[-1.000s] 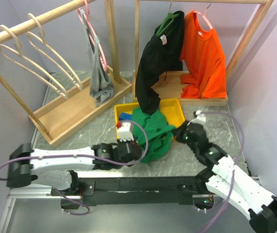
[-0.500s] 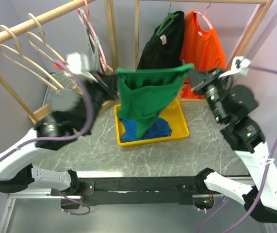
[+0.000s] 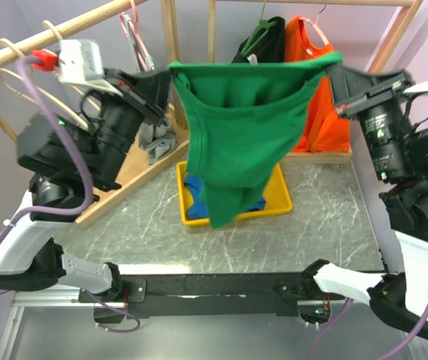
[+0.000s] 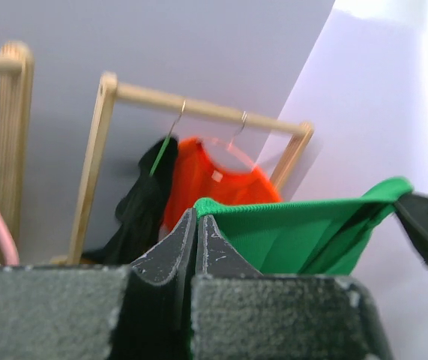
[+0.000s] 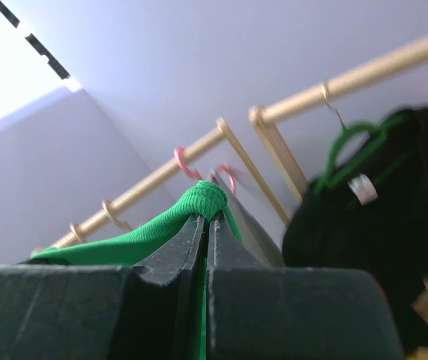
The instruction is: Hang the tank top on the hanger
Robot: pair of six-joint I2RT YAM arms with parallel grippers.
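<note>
- Tank top [image 3: 243, 135]: green, held in the air between your two end effectors; top edge taut, body hanging over the tray.
- Left end effector [image 3: 167, 75]: clamped on the top's left corner.
- Right end effector [image 3: 333, 72]: clamped on the right corner.
- Hanger [image 3: 10, 46]: wooden, on the left rail behind your left arm, apart from the top.
- Tray [image 3: 282, 196]: yellow, on the table [image 3: 326, 225], with a blue garment [image 3: 193, 187] inside.

Right hand [image 5: 205, 219] pinches tank top [image 5: 148, 228], seemingly its strap.
</note>
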